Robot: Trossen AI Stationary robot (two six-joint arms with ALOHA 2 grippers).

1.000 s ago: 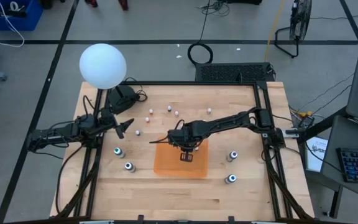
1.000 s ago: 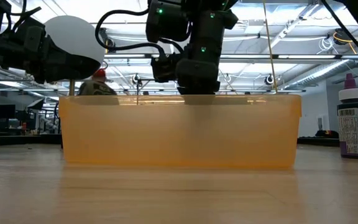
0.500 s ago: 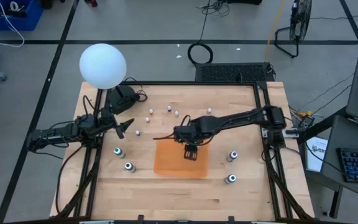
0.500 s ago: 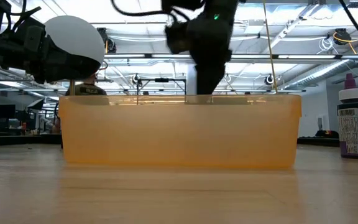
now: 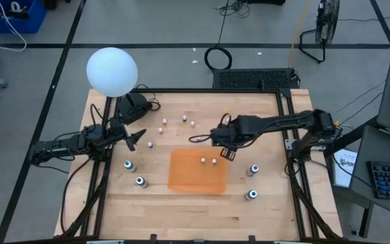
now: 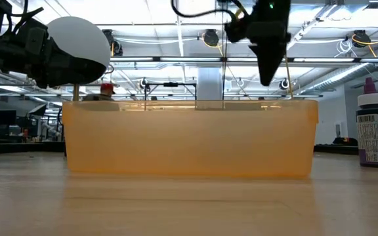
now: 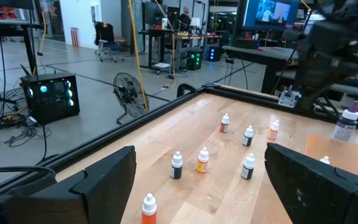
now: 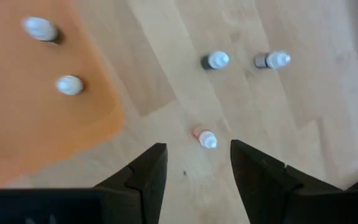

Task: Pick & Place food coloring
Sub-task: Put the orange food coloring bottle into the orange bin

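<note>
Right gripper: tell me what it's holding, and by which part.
Nothing. The right gripper is open and empty above the table, beside the orange tray.

tray [image 5: 193, 177] — orange | bottles [image 5: 203, 160] — white tops | table [image 5: 181, 207] — pale wood

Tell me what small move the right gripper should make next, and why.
Probably lower the right gripper onto the small white-topped bottle with the red band, which shows just ahead between its open, empty fingers. Two tiny white-topped bottles already sit in the orange plastic tray, and others stand on the wooden table.
</note>
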